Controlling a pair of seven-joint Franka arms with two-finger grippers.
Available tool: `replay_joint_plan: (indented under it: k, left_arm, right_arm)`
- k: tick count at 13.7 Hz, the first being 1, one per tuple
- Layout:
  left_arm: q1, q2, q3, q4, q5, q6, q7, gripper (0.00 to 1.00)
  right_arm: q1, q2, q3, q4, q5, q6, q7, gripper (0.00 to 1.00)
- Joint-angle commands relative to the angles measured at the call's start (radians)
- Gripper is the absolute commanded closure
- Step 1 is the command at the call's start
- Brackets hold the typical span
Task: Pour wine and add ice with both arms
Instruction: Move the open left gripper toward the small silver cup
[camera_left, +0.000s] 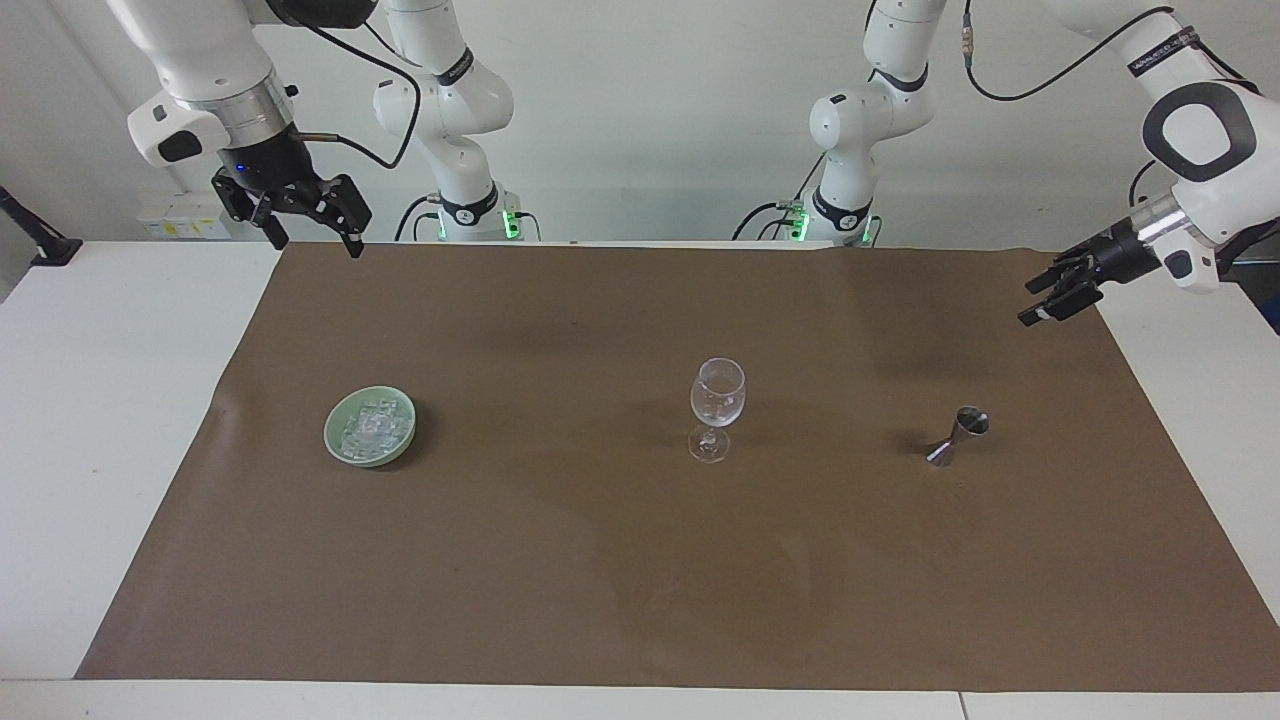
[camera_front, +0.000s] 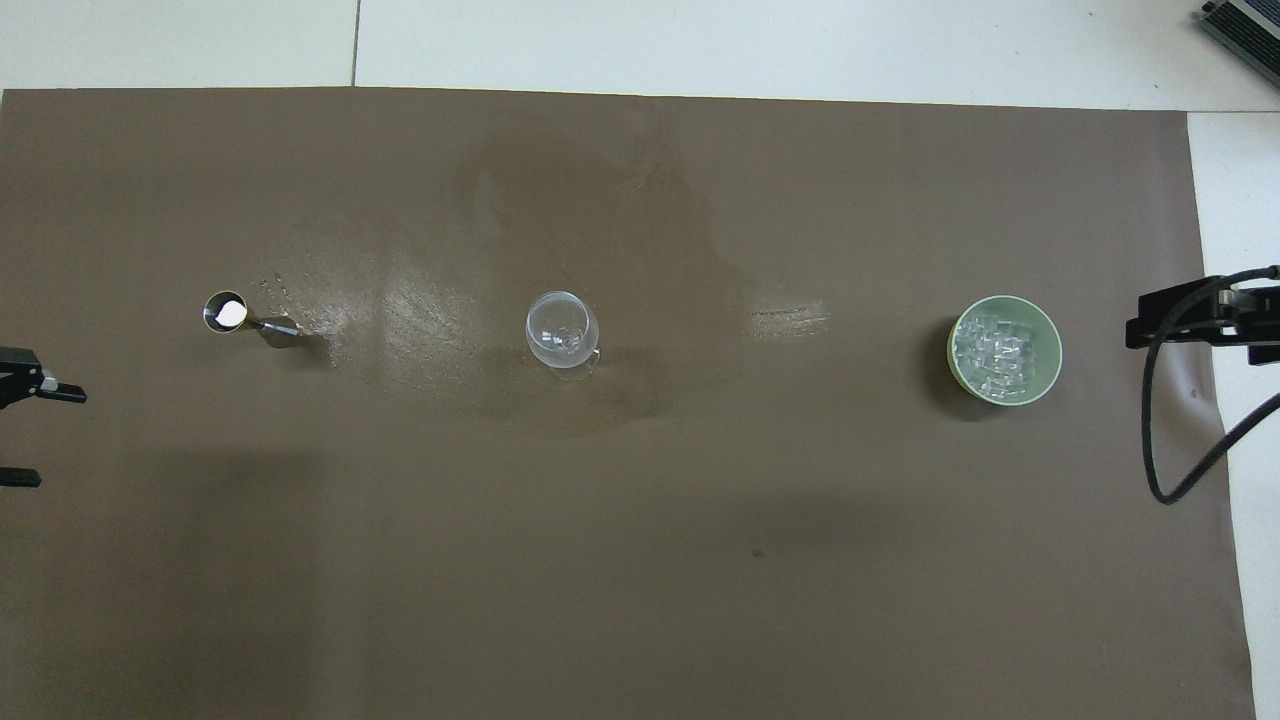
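Black, both hands hang with fingers spread and empty: the right hand (camera_left: 312, 228) over the brown paper's (camera_left: 640, 560) corner, the left hand (camera_left: 1050, 296) over its edge. Farther out sit the ice (camera_left: 372, 428) in a green bowl (camera_left: 345, 415), a wine glass (camera_left: 716, 402) and a steel jigger (camera_left: 958, 436).

A matt brown paper sheet (camera_front: 640, 560) shows glossy patches. The stemmed glass (camera_left: 716, 402) is clear; the small metal measuring cup (camera_left: 958, 436) shines; the pale green bowl (camera_left: 338, 428) looks smoothly glazed.

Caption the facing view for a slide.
Ice in green bowl, wine glass, steel jigger on brown mat.
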Motion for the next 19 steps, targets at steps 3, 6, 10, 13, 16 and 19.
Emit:
replay_joint_plan:
  k: [3, 6, 10, 13, 16, 19]
  left_arm:
    - [0.046, -0.005, -0.007, -0.016, -0.014, 0.057, -0.009, 0.0]
    - [0.046, 0.055, -0.005, -0.005, -0.114, 0.061, -0.02, 0.0]
    - [0.044, 0.156, -0.005, 0.061, -0.194, 0.052, -0.185, 0.0]
    - [0.044, 0.21, -0.005, 0.104, -0.238, 0.095, -0.287, 0.0]
    - [0.025, 0.196, -0.01, 0.052, -0.231, 0.177, -0.273, 0.0]
    - [0.009, 0.181, -0.01, 0.012, -0.231, 0.189, -0.279, 0.0]
  right_arm:
    - [-0.002, -0.015, -0.002, -0.011, 0.027, -0.007, -0.016, 0.0]
    - [-0.002, -0.015, -0.002, -0.011, 0.027, -0.007, -0.016, 0.0]
    - [-0.002, -0.015, -0.002, -0.011, 0.027, -0.007, -0.016, 0.0]
    - [-0.002, -0.015, -0.002, -0.011, 0.027, -0.007, -0.016, 0.0]
    - [-0.002, -0.015, -0.002, -0.011, 0.027, -0.009, -0.016, 0.0]
    - [-0.002, -0.015, -0.002, -0.011, 0.027, -0.007, -0.016, 0.0]
